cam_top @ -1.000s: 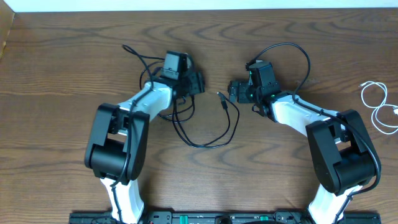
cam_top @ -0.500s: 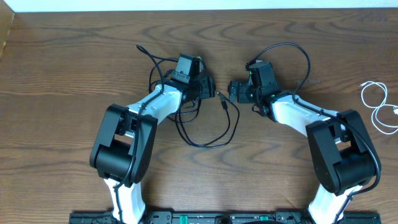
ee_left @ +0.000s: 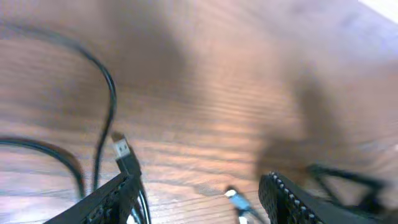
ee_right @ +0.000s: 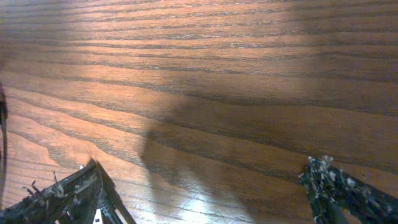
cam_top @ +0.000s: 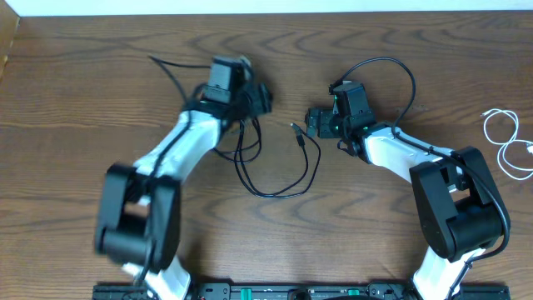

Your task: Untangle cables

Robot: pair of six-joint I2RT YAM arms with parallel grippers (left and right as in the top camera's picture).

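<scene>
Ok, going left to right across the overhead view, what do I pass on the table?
Left arm's fingers → black cable's free plug → right arm's fingers → white cable, coiled by the right edge.

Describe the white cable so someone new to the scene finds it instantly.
Start at the wooden table and go to its far right edge, past the right arm. The white cable lies there in small loose loops, alone. It is the only pale cord; the black cable sprawls mid-table.
</scene>
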